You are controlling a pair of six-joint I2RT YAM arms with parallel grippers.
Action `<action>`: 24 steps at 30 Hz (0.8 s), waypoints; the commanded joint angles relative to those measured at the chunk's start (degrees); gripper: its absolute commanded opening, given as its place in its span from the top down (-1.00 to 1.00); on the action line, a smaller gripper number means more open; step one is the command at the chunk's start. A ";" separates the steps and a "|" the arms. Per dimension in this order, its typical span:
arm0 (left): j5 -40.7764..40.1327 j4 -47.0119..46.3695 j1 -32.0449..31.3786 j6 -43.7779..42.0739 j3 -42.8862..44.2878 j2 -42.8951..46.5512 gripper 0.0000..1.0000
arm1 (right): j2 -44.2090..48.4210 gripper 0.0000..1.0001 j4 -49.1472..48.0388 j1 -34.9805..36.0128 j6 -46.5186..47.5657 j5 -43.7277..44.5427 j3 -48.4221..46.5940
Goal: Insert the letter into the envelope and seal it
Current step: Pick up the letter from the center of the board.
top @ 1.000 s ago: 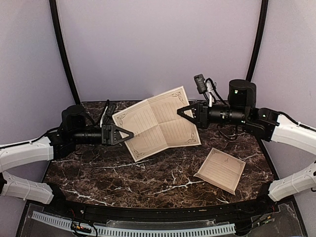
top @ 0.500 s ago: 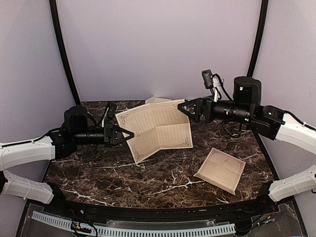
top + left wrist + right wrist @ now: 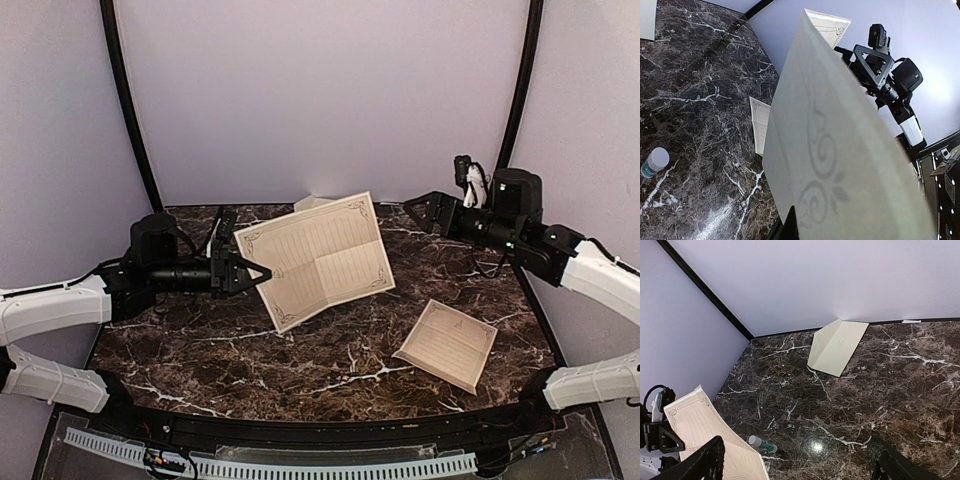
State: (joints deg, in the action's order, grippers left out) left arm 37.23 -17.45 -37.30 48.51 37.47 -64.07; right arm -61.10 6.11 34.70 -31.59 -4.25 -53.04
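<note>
Right gripper has let go, open and withdrawn; left gripper pinches letter.

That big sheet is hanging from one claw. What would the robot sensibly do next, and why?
Probably bring the open right gripper over to the free right edge of the letter. Only the left gripper, shut on its left edge, holds it, and the sheet stands spread open along its creases, so it likely needs folding before going into the envelope lying behind it.
</note>
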 commanded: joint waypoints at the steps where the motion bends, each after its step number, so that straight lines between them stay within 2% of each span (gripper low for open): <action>1: 1.35 -0.34 -0.15 -0.32 1.73 0.70 1.00 | -4.14 -0.90 -0.07 -1.27 1.30 -2.09 1.63; 15: 2.36 -0.78 -0.23 -0.08 1.80 1.06 1.00 | -16.02 -0.85 0.76 -1.21 11.16 -15.64 1.75; 24: 4.07 -1.28 -0.27 0.06 2.43 1.44 1.00 | -18.09 -0.85 1.17 -1.33 7.59 -9.65 1.88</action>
State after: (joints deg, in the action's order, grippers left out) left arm 39.07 -17.50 -37.30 48.69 37.58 -64.05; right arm -78.24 7.57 33.58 -22.35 -16.01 -50.43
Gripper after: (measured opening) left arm 0.004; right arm 0.923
